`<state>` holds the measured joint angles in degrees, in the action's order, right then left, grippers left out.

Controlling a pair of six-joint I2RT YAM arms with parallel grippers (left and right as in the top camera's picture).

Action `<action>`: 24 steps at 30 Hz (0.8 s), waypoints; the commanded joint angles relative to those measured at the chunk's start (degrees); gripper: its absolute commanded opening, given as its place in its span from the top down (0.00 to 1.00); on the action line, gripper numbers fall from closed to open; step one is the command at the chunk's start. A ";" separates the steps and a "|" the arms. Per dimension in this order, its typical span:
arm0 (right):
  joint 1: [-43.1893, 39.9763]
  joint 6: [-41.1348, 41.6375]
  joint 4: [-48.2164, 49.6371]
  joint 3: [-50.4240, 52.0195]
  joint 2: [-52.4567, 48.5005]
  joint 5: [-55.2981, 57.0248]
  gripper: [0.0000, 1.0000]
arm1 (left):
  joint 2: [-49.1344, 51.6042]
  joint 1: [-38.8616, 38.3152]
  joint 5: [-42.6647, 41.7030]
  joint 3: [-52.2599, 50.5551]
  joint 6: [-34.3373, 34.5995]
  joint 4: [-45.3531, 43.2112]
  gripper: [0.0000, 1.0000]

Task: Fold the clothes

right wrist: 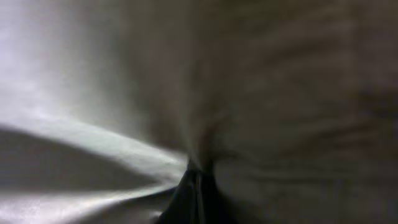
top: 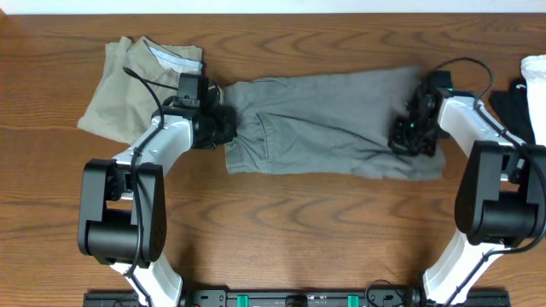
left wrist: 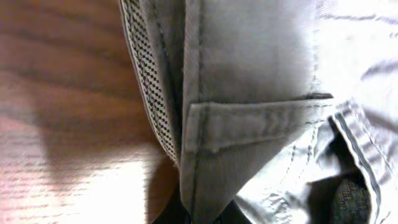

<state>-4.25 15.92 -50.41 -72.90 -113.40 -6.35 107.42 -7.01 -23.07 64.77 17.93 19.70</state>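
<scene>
The grey shorts lie spread flat across the middle of the table, waistband end to the left and leg hems to the right. It's soft woven cotton, light, with basically no stiffness, so I'd expect it to sag wherever it isn't held. The waistband, with its belt loop and mesh lining, looks like the thickest, least floppy bit, so that's probably the best place to grab.

That's pretty much where the left gripper is. Its wrist view shows the waistband edge running down between the fingers, which are pinched closed on it. The right gripper is at the hem end, and creases fan out from a clamped pinch of cloth, so it's closed on the shorts too.

As for room, the khaki shorts sit just beside the left gripper. Some white and dark cloth lies at the right edge. The far table edge is close behind the shorts, but the near side is bare wood, so folding toward the robot looks safest.
</scene>
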 commanded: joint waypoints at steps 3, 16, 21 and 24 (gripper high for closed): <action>-0.22 -3.26 0.22 2.21 4.33 11.43 0.99 | 0.35 1.75 -1.79 4.87 -0.76 5.18 0.76; -0.15 -7.58 5.53 2.32 16.81 -1.49 0.97 | 0.85 5.97 -11.98 4.94 0.50 19.19 0.02; -0.09 -6.34 7.80 3.06 13.79 -2.95 0.99 | 5.16 7.63 -16.76 3.65 -3.87 14.53 0.02; 0.28 -6.32 9.51 3.15 11.21 -4.61 0.99 | 9.51 7.50 -17.03 3.65 -5.46 13.09 0.02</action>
<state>-4.27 9.50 -41.87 -70.41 -99.72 -8.32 112.71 0.73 -38.83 69.69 15.77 33.32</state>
